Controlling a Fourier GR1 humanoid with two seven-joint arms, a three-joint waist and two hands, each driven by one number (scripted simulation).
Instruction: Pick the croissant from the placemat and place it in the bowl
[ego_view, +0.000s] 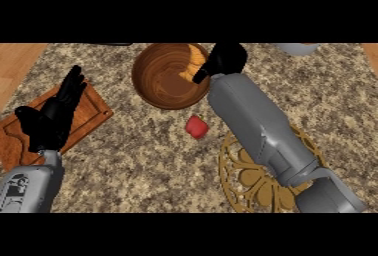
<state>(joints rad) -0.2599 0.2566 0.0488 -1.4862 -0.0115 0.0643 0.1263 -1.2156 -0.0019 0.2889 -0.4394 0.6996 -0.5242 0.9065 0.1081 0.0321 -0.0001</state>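
Hanging over the bowl (159, 82) at the upper middle, the right hand (227, 59) has let go of a tan croissant (195, 56), which lies in the bowl. It is off the placemat (244, 181); nothing is left to do. A red thing (196, 127) lies nearby, not blocking. The left hand (52, 120) rests open at the left.

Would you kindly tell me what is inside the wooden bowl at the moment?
The wooden bowl has the tan croissant inside. The right hand partly covers its right side, but the croissant can be seen there.
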